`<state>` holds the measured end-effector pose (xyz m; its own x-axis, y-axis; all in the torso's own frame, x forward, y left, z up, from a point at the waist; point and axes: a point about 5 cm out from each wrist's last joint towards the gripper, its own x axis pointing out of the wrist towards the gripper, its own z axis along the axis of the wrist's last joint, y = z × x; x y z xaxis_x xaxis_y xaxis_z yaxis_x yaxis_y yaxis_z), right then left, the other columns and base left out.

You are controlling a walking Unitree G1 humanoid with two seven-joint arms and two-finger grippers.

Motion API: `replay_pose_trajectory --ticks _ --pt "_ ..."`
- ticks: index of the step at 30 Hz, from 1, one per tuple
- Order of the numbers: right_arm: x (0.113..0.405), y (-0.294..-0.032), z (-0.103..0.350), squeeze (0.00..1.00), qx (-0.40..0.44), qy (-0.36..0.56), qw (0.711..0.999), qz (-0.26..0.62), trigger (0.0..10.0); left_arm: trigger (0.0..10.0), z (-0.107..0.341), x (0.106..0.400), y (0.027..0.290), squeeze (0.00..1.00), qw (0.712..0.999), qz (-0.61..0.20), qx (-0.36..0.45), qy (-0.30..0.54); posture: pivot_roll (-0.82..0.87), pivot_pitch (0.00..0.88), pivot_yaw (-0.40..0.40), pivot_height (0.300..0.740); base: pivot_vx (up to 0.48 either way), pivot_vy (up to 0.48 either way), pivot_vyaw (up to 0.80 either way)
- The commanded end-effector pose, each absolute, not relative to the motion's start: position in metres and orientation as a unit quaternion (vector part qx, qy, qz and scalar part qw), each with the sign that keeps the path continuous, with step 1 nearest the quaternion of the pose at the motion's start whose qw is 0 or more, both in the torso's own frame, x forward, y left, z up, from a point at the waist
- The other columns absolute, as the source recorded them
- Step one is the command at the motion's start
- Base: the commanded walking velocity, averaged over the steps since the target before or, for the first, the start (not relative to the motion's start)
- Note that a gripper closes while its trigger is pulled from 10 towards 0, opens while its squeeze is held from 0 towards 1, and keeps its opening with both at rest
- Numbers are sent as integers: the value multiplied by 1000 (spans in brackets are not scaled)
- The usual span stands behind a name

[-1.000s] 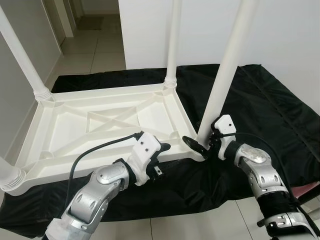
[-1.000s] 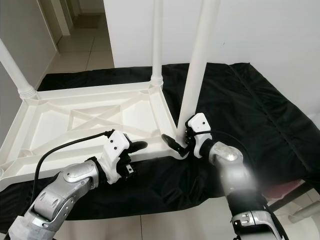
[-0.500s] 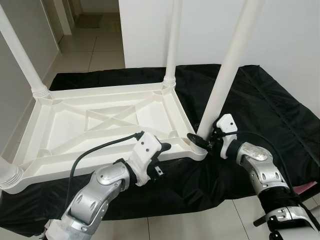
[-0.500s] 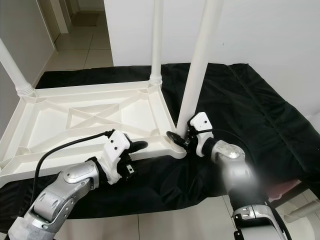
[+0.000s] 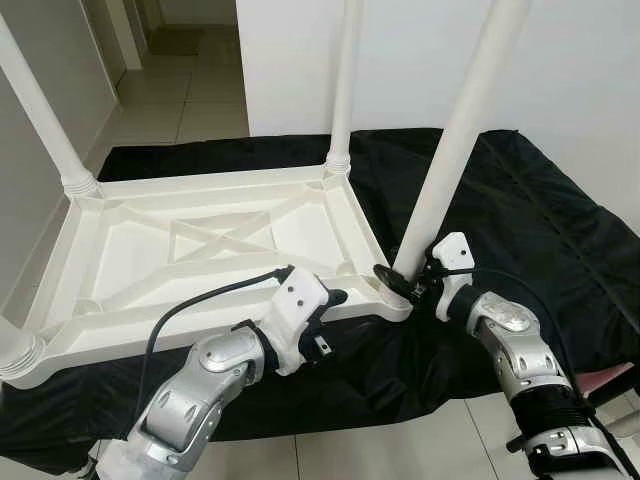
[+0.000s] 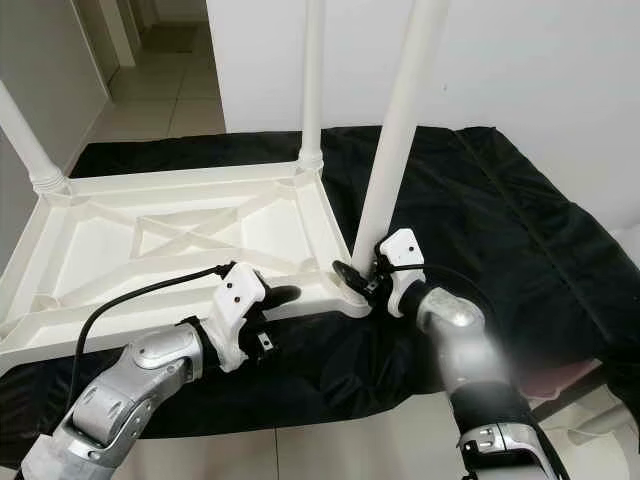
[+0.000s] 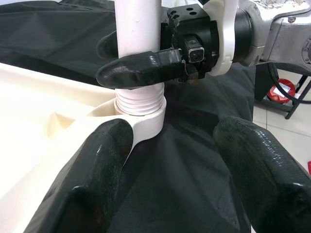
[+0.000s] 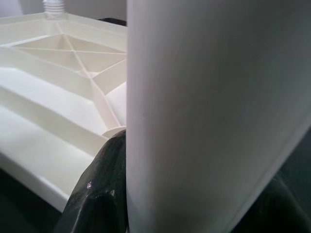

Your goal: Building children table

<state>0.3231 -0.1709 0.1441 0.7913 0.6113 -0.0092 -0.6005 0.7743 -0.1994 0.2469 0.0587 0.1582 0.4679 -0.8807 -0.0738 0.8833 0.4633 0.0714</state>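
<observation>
A white plastic children's table (image 5: 130, 255) lies upside down on a black cloth (image 5: 520, 200). White legs stand up from its corners. My right gripper (image 5: 400, 283) is shut on the near-right table leg (image 5: 450, 150), just above its threaded socket. In the left wrist view a black finger (image 7: 141, 68) crosses the front of that leg (image 7: 137, 29). The right wrist view has the leg (image 8: 209, 111) close up, with a fingertip (image 8: 104, 189) against it. My left gripper (image 7: 175, 184) is open at the table's front rim near that corner, one finger (image 5: 335, 297) beside the rim.
Other legs rise at the far-right corner (image 5: 343, 90), the far-left corner (image 5: 45, 120) and the near-left corner (image 5: 20, 350). A white wall (image 5: 400, 60) stands behind. Tiled floor (image 5: 190, 100) leads away at the upper left. Something red (image 5: 610, 380) sits low on the right.
My left gripper has edged right along the front rim toward the near-right corner. The right gripper stays clamped on the leg's base. The view has shifted slightly.
</observation>
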Motion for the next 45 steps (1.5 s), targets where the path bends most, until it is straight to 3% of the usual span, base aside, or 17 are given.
replay_pose_trajectory --ticks 1,13,21,32,45 --pt "321 -170 138 0 -87 -13 950 298 10000 10000 158 245 58 0 851 -523 47 18 0 32 -16 740 0 0 0" --pt "310 -162 139 0 -50 -25 976 212 10000 10000 159 244 60 0 849 -526 42 19 -16 38 1 740 0 0 0" --pt "297 -146 137 0 0 -20 994 103 10000 10000 161 244 60 0 845 -532 40 18 -18 22 9 740 0 0 0" --pt "282 -128 127 0 30 8 999 -34 10000 10000 162 246 64 0 849 -526 45 19 7 17 12 740 0 0 0" --pt "281 -125 130 0 38 12 997 -66 10000 10000 163 246 66 0 852 -521 44 17 15 23 13 740 0 0 0"
